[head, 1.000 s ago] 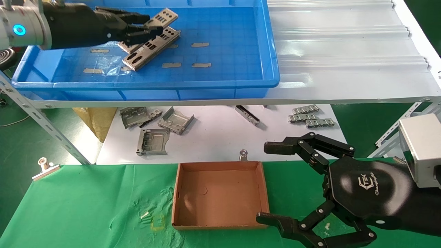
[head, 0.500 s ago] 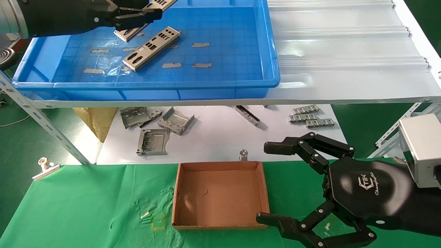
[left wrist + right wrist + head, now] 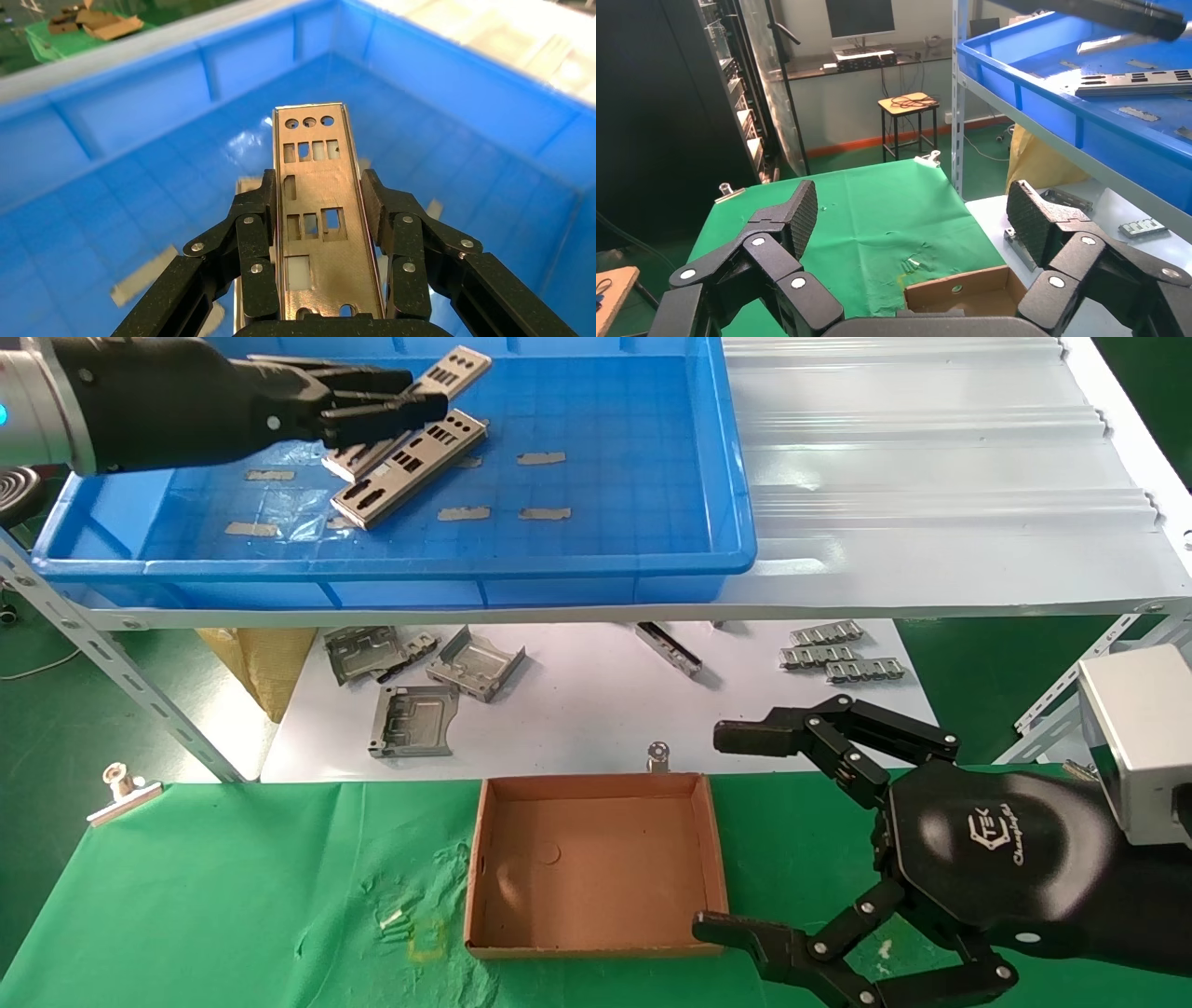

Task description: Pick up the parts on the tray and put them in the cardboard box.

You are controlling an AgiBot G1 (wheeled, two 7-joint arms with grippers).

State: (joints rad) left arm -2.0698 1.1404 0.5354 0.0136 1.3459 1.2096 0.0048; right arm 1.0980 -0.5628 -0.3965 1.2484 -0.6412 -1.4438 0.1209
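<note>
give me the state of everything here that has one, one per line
left end effector: shut on a metal plate, over the blue tray
held plate: gripped by its long edges, lifted off the tray floor
second plate: lying flat in the tray
blue tray: on the upper shelf
cardboard box: open, no plate inside
right end effector: open, beside the box, holding nothing

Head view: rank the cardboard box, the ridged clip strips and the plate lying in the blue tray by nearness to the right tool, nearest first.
Measured from the right tool, which is open at the lower right:
1. Cardboard box, just to its left, on the green cloth.
2. Ridged clip strips, beyond it, on the white surface.
3. Plate lying in the blue tray, far upper left, on the shelf.
</note>
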